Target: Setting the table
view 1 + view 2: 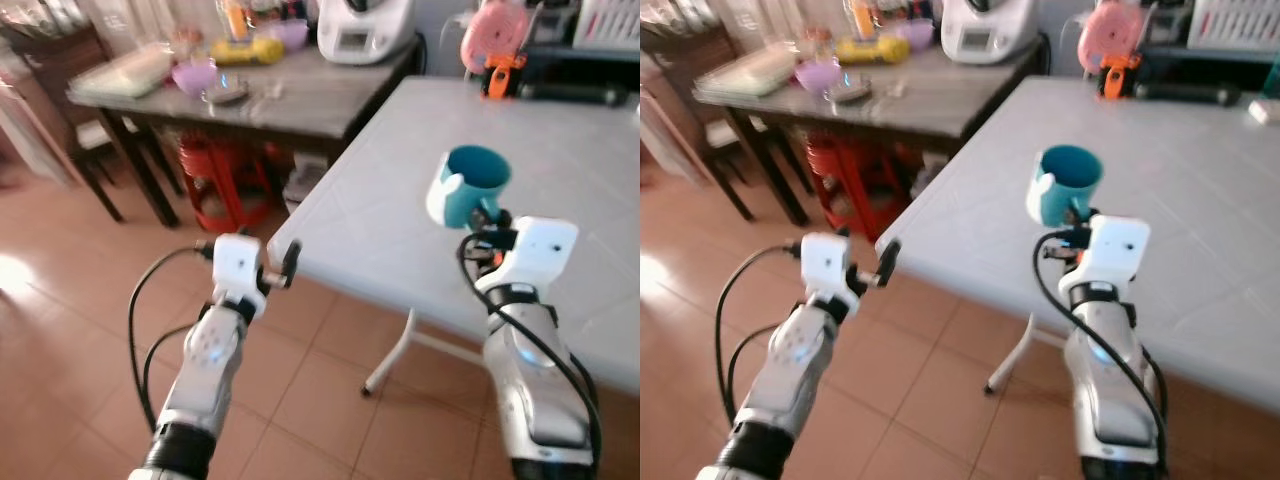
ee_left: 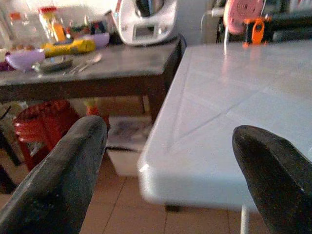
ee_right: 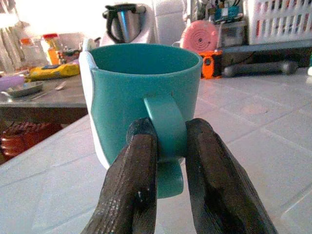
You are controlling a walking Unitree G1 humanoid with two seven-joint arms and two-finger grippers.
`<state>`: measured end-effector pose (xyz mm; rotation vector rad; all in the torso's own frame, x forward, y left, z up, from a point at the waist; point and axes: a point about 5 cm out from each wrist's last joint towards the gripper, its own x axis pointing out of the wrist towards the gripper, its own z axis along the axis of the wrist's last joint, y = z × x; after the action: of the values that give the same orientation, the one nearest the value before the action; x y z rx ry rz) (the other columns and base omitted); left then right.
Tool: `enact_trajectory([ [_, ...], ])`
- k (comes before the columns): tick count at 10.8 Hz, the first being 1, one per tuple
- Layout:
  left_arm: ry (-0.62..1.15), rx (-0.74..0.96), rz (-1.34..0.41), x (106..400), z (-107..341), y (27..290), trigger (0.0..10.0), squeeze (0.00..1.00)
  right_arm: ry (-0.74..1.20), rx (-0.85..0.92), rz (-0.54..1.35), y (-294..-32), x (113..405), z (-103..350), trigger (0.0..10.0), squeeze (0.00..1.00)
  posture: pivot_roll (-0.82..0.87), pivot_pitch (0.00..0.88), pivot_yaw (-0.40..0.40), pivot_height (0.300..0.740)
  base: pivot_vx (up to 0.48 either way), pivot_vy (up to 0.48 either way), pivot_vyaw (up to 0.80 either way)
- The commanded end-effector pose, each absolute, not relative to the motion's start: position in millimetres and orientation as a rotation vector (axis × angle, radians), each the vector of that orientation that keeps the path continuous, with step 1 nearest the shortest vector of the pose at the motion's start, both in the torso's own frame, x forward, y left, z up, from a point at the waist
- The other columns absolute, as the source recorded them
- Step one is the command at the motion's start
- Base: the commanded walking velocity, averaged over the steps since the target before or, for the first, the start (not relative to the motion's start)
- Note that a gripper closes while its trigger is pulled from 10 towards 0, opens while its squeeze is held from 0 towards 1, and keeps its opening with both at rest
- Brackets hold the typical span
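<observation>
White tiled tabletop [image 1: 400,200] spans the room. Right gripper [image 3: 168,156] pinches the handle of a rigid, breakable teal ceramic mug [image 1: 470,185]. Left gripper [image 1: 280,265] hovers spread, empty.

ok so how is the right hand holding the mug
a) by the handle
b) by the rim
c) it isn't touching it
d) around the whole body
a: in the right wrist view the right hand has its two black fingers shut on the handle of the teal mug, which is upright over the white table.
</observation>
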<state>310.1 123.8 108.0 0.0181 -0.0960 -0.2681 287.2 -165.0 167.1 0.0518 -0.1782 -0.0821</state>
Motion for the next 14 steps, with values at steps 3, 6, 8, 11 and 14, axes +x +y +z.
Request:
enact_trajectory([
  [3,-0.110,0.024,-0.266,310,110,126,10.0,0.00,-0.214,0.048,-0.062,-160,289,175,10.0,0.00,-0.12,0.055,0.143,0.740,0.000,0.279,-0.33],
  [6,-0.130,-0.017,-0.369,305,114,117,10.0,0.00,-0.214,0.042,-0.067,-162,289,174,10.0,0.00,-0.11,0.058,0.145,0.740,0.000,0.000,0.00],
  [8,-0.142,-0.015,-0.403,303,115,114,10.0,0.00,-0.214,0.040,-0.070,-163,290,174,10.0,0.00,-0.11,0.057,0.144,0.740,0.000,0.000,0.00],
  [11,-0.150,-0.032,-0.438,302,116,112,10.0,0.00,-0.213,0.037,-0.065,-162,290,173,10.0,0.00,-0.11,0.056,0.141,0.740,0.206,0.000,0.00],
  [14,-0.146,-0.039,-0.451,300,114,112,10.0,0.00,-0.201,0.033,-0.057,-162,292,172,10.0,0.00,-0.11,0.056,0.135,0.740,0.358,0.000,-0.26],
])
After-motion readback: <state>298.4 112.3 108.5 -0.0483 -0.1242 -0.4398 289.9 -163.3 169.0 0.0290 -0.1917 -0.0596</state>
